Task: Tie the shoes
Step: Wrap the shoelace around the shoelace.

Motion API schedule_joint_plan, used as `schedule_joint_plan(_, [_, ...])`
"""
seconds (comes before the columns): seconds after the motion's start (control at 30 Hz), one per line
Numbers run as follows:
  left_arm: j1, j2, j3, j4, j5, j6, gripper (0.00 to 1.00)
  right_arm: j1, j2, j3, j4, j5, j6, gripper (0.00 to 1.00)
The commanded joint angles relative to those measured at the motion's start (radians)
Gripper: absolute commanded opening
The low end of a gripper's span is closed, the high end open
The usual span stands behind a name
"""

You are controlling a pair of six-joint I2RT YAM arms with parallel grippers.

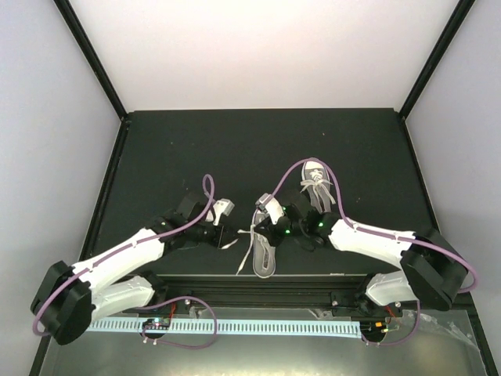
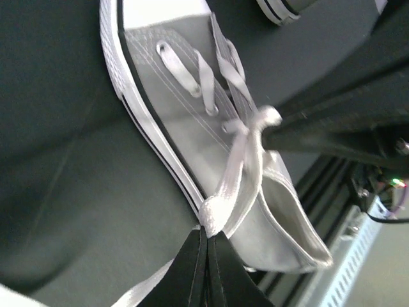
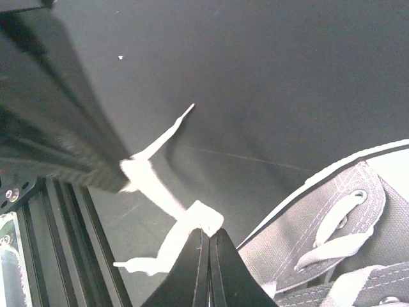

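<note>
A grey canvas sneaker point(image 1: 264, 258) with a white sole lies near the table's front edge, between my two grippers. The second sneaker point(image 1: 317, 185) lies further back to the right, laces loose. My left gripper point(image 1: 225, 239) is just left of the near shoe. In the left wrist view it point(image 2: 208, 238) is shut on a fold of white lace point(image 2: 239, 169) beside the shoe point(image 2: 185, 102). My right gripper point(image 1: 260, 229) is at that shoe's top. In the right wrist view it point(image 3: 207, 238) is shut on the white lace point(image 3: 192, 220), with the shoe point(image 3: 332, 217) to its right.
The black table mat point(image 1: 258, 149) is walled by white panels at the back and sides. A black rail point(image 1: 258, 286) and a pale blue cable strip point(image 1: 258, 325) run along the near edge. A loose lace end point(image 1: 243, 262) trails toward the rail.
</note>
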Motion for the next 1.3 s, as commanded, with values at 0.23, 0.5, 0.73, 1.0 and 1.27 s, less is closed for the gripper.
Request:
schedule_joint_plan(0.23, [-0.121,-0.093,-0.022,-0.008,0.284,-0.308,0.02,-0.001,0.041,0.040,0.006,0.026,0.040,0.02])
schedule_joint_plan(0.5, [-0.321,0.033,0.043,0.286,0.290,-0.474,0.18,-0.001,0.045,0.043,0.016,0.025,0.049,0.02])
schedule_joint_plan(0.73, [-0.312,0.012,0.078,0.178,0.214,-0.338,0.43,-0.002,0.057,0.053,0.021,0.016,0.051,0.02])
schedule_joint_plan(1.0, [-0.091,-0.098,-0.019,0.228,0.063,-0.299,0.43,-0.001,0.038,0.020,0.057,-0.018,0.045,0.02])
schedule_joint_plan(1.27, [-0.038,0.051,0.032,0.310,0.061,-0.368,0.56,-0.001,0.018,0.001,0.067,-0.027,0.033,0.02])
